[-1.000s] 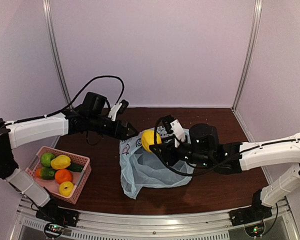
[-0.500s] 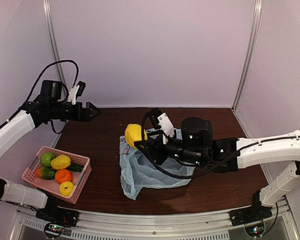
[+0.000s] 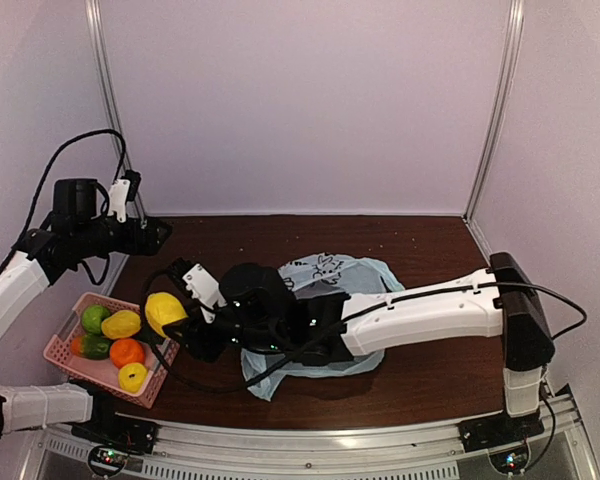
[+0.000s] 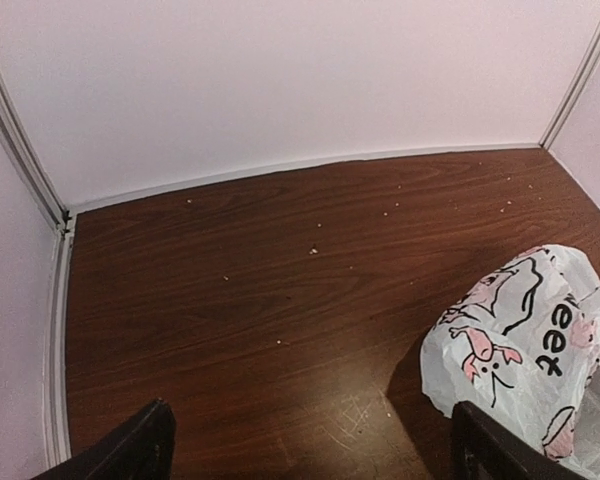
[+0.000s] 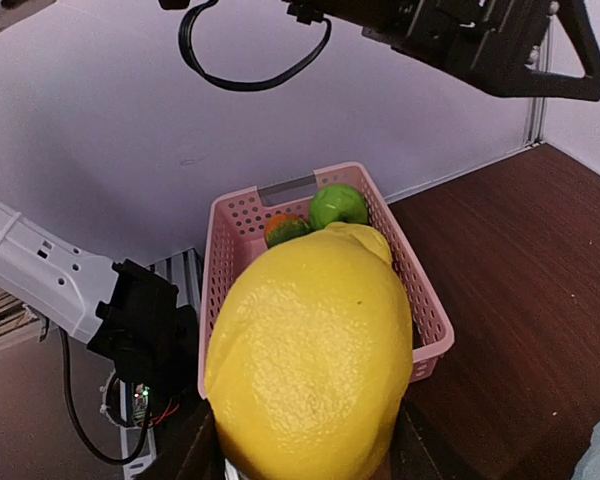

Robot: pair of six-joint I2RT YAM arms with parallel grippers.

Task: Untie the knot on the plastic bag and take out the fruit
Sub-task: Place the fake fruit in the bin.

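Fingers (image 5: 192, 455) of the right gripper (image 3: 176, 322) pinch the yellow fruit (image 3: 165, 312), a pebbled oval. Its long axis points toward the pink basket (image 3: 62, 340) just below. This arm stretches left across the plastic bag (image 3: 330, 275). Far left, the left gripper (image 3: 156, 234) hangs raised, fingers spread wide.

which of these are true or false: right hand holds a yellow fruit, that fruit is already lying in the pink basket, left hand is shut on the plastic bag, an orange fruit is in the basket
1. The right hand holds a yellow fruit. True.
2. The yellow fruit lies in the pink basket. False: it is in the right hand's grip at the basket's side, not set down.
3. The left hand is shut on the plastic bag. False: it is open, empty and apart from the bag.
4. An orange fruit is in the pink basket. True.
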